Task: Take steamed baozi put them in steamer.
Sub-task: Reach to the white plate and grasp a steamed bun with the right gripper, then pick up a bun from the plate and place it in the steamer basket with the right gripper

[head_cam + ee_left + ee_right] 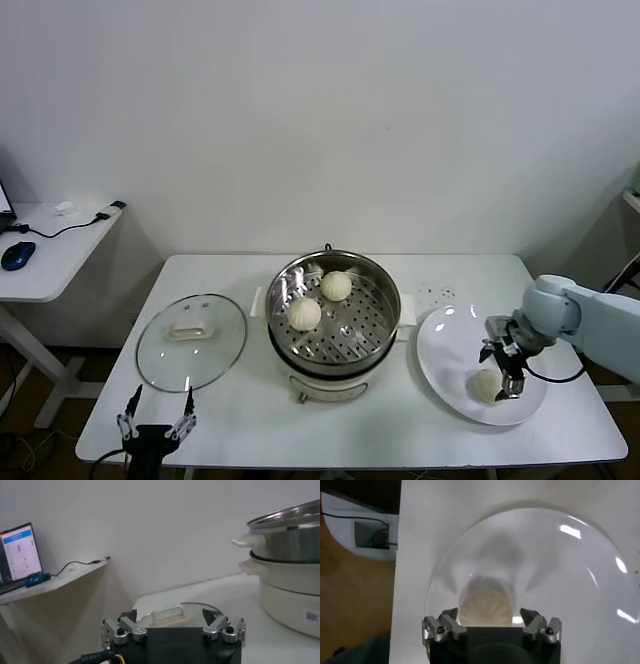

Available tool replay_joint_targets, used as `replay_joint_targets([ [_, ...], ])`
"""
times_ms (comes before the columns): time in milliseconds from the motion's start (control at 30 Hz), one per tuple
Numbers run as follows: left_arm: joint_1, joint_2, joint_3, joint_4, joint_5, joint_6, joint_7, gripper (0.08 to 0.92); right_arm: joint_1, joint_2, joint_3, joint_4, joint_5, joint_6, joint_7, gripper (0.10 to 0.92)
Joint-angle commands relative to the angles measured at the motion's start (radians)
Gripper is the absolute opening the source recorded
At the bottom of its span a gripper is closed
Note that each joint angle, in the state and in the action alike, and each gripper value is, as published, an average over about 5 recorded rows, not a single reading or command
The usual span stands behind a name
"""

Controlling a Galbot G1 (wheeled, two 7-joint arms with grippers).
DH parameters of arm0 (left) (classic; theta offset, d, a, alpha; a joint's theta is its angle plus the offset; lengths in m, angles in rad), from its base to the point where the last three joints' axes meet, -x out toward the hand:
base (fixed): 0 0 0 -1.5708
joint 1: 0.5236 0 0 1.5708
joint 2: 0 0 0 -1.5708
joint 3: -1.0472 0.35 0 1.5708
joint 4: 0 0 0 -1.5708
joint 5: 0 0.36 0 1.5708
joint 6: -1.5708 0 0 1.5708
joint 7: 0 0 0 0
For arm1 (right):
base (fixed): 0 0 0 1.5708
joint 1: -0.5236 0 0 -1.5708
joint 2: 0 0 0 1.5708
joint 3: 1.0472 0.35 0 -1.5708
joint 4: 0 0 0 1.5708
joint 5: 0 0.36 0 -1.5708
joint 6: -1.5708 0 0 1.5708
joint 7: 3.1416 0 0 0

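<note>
The right gripper (503, 372) hangs over the white plate (445, 340) with its fingers spread wide apart, and a bun on that plate (485, 602) sits directly below it, in line with the gap between the jaws — nothing is clamped yet. Two steamed baozi (305, 314) already lie on the perforated floor of the steamer (380, 285), which stands well off toward the robot's left of this gripper.

The risks, as I judge them: soft dough squashes or tears if the jaws close hard, and a smooth dome can roll off-centre and slip out (the glossy plate gives it little grip). A low carry could clip the steamer's rim.

The left gripper (157, 418) waits parked at the table's near edge, fingers apart, just in front of the glass lid (191, 341) — empty.
</note>
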Motion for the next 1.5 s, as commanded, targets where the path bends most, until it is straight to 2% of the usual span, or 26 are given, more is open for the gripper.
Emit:
replay_joint_targets([
  [33,0.0,-0.001,-0.001,0.003,0.0,-0.002,-0.001,0.823,-0.115,0.012,0.088,-0.052,-0.055,0.005,-0.001,0.823],
  [200,0.003,-0.001,0.003,-0.002,0.002,-0.002,-0.002,0.823,-0.113,0.024,0.092,-0.06,-0.06,0.006,-0.003,0.798],
  [433,0.004,-0.001,0.003,-0.002,0.004,-0.003,-0.002,0.823,-0.099,0.024,0.086,-0.06,-0.056,0.009,-0.01,0.63],
  [533,0.005,-0.002,0.003,-0.003,0.004,-0.003,-0.003,0.823,-0.091,0.022,0.085,-0.058,-0.05,0.01,-0.013,0.591],
  [733,0.007,-0.002,0.002,-0.003,0.002,-0.004,-0.003,0.823,-0.059,0.01,0.072,-0.049,-0.029,0.019,-0.016,0.553],
  [1000,0.012,-0.001,0.0,-0.005,0.0,-0.006,-0.003,0.823,0.178,-0.006,0.006,0.001,0.024,0.104,-0.088,0.543],
  [1100,0.013,0.0,0.001,-0.006,0.0,-0.006,-0.002,0.823,0.327,0.03,-0.074,-0.001,0.043,0.193,-0.128,0.543],
  [1200,0.013,0.0,0.001,-0.007,0.0,-0.006,-0.002,0.823,0.493,0.112,-0.156,-0.023,0.038,0.351,-0.178,0.543],
  [1367,0.013,0.0,0.001,-0.008,0.002,-0.002,-0.002,0.823,0.699,0.308,-0.216,-0.036,-0.038,0.642,-0.233,0.548],
  [1500,0.013,-0.001,0.001,-0.009,0.004,0.001,-0.002,0.823,0.748,0.443,-0.177,-0.016,-0.122,0.798,-0.231,0.555],
])
